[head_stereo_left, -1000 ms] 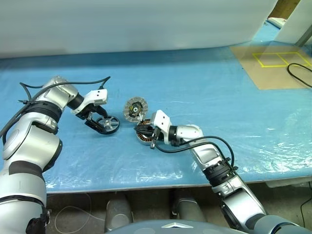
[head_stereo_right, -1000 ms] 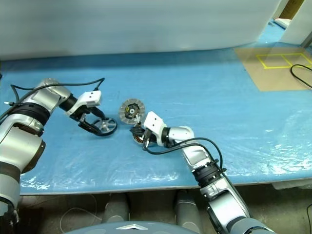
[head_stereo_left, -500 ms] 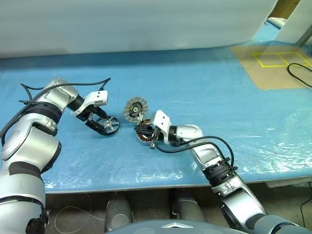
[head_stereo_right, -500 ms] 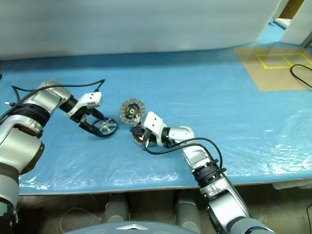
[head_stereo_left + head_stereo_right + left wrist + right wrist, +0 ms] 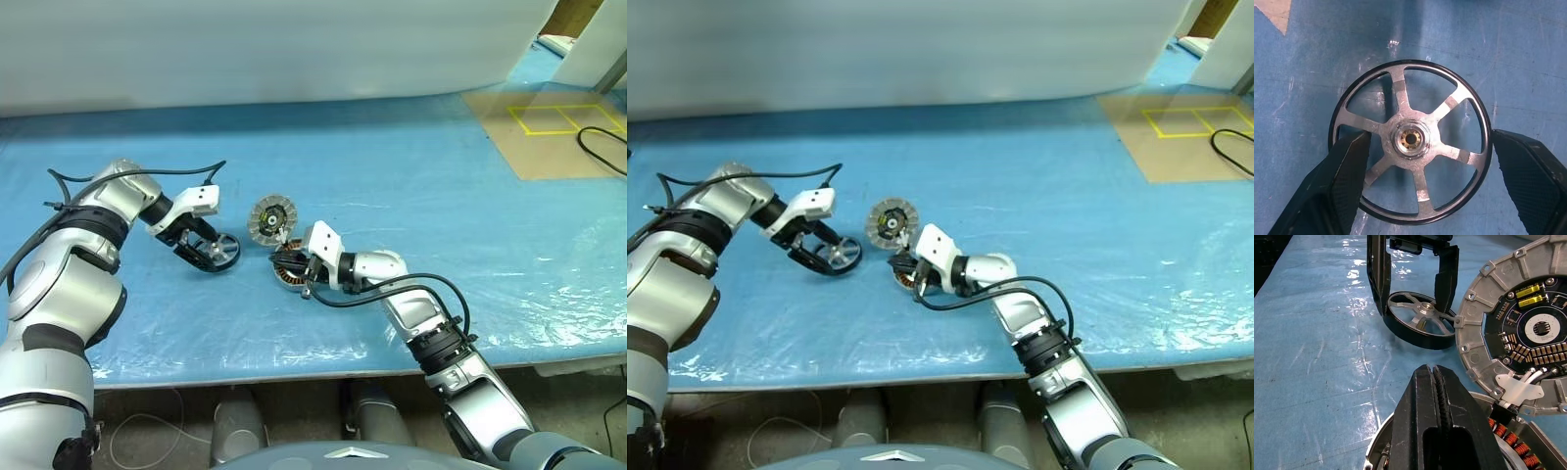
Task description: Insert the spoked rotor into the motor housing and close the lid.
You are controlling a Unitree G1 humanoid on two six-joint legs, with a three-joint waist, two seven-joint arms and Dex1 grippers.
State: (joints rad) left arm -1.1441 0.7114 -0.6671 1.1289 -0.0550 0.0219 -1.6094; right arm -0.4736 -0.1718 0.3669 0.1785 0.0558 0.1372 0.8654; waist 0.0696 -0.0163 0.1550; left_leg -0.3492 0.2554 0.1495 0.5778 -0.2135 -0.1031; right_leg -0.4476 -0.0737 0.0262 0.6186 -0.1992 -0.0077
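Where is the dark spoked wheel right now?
In the left eye view, the spoked wheel lies on the blue table cover, left of the ribbed lid, between the left tool's open fingers.

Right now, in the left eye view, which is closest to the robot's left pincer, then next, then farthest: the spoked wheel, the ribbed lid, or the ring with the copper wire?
1. The spoked rotor, between the left pincer fingers, at the table's left.
2. The lid, propped up near the middle.
3. The motor housing, just beyond it, under the right pincer.
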